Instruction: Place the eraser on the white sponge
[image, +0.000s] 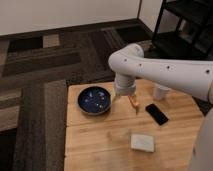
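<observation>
The white sponge (142, 142) lies close to the tabletop's (90, 145) near edge, with bare wood all round it. Farther in, toward the right edge, the eraser (157, 114) lies flat, apart from the sponge. Beyond, the claw (123, 96) hangs between a blue bowl (94, 99) and an orange stick (133, 103); how far it is open cannot be told. 1 white cup (161, 92) stands near the far edge.
</observation>
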